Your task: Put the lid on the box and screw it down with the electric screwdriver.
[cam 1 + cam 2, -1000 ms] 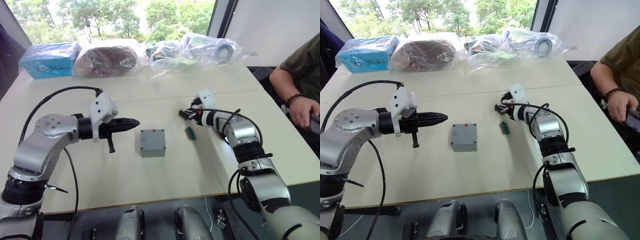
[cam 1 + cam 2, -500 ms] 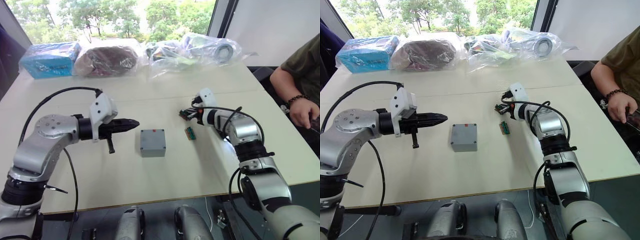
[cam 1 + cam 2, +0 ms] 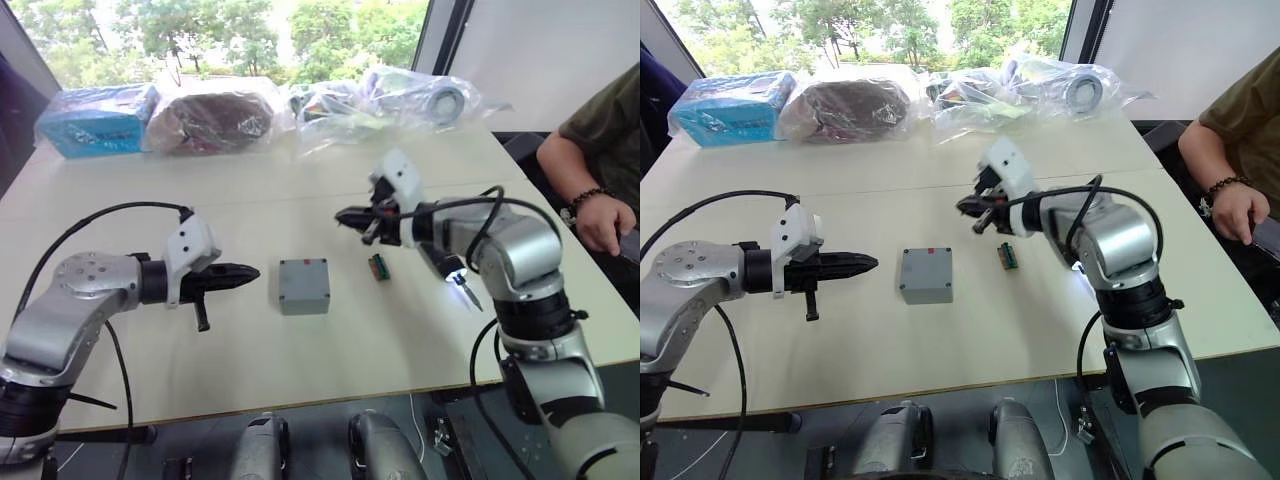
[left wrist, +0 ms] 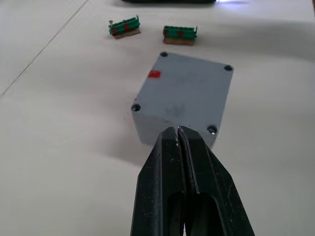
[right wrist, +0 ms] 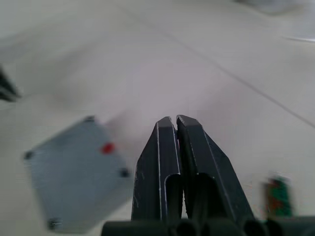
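The grey box [image 3: 304, 296] stands mid-table with the lid [image 4: 189, 91] on top of it; the lid carries corner screws and a small red mark. My left gripper [image 3: 256, 271] is shut and empty, level with the box and a short gap to its left, pointing at it. My right gripper [image 3: 343, 214] is also shut and empty, held in the air behind and to the right of the box. The electric screwdriver [image 3: 465, 292] lies on the table under my right forearm, its tip end glowing and its body mostly hidden.
Two small green circuit pieces [image 4: 124, 27] [image 4: 180, 33] lie just right of the box. Plastic-bagged items [image 3: 215, 118] and a blue package [image 3: 95, 120] line the far edge. A person sits at the right with a hand [image 3: 604, 222] near the table [image 3: 330, 360].
My left gripper has dropped lower and drawn back slightly to the left. My right arm has lifted, carrying its gripper up and left toward the box. The box has not moved.
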Available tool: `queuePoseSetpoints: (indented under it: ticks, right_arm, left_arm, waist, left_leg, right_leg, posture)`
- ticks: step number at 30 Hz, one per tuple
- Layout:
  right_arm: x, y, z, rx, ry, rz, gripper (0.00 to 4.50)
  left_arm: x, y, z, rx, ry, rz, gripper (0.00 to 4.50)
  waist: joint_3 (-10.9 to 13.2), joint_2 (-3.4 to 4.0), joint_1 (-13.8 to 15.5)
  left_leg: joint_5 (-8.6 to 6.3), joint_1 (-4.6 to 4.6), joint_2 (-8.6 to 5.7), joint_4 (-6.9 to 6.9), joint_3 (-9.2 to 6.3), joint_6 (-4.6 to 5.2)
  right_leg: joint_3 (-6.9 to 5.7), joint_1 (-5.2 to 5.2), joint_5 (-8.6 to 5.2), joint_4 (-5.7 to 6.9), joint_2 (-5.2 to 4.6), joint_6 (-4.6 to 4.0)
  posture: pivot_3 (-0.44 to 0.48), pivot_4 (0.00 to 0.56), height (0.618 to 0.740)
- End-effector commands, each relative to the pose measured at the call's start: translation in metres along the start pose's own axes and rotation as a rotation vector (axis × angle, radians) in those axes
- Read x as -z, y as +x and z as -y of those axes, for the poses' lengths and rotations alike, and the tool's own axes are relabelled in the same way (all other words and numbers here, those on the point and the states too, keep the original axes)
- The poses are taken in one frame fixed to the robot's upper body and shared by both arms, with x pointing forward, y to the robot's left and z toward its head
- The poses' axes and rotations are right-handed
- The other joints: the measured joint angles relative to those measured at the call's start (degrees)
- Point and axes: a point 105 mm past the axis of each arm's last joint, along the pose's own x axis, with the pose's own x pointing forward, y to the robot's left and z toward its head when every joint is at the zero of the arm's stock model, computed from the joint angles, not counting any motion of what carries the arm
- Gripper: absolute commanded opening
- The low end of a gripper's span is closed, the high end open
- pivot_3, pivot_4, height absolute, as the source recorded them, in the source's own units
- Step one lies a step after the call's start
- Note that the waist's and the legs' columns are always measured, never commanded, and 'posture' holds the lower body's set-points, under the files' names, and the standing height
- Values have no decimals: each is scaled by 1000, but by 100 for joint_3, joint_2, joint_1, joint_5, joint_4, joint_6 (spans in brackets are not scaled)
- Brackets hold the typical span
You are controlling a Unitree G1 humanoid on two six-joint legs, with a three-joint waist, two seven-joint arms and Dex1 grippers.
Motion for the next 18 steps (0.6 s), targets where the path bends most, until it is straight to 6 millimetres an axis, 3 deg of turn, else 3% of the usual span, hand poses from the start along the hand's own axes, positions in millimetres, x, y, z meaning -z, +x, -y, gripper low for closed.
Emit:
queuePoseSetpoints:
  ticks: [1, 11, 18]
  right_arm:
    - [-4, -1, -7, -5, -25, 12, 64]
    - [16, 4, -11, -15, -28, -43, 64]
    - [12, 6, -12, -22, -30, -31, 64]
  left_arm:
    - [-13, -6, -3, -24, 53, 34, 0]
    - [-16, -3, -2, -29, 53, 46, 0]
    - [-18, 0, -1, -25, 53, 53, 0]
  waist:
    - [0, 0, 9]
    - [-1, -1, -28]
    - [-1, -1, -22]
  left_leg:
    - [0, -1, -1, 2, 1, 0]
    - [0, -1, 0, 3, 0, 0]
    - [0, -1, 0, 3, 1, 0]
  right_leg:
    - [0, 1, 0, -1, -2, 0]
    - [2, -1, 0, -1, 5, 1]
    - [2, 0, 1, -1, 4, 1]
  posture:
    - [0, 150, 740]
    - [0, 150, 740]
    - [0, 150, 740]
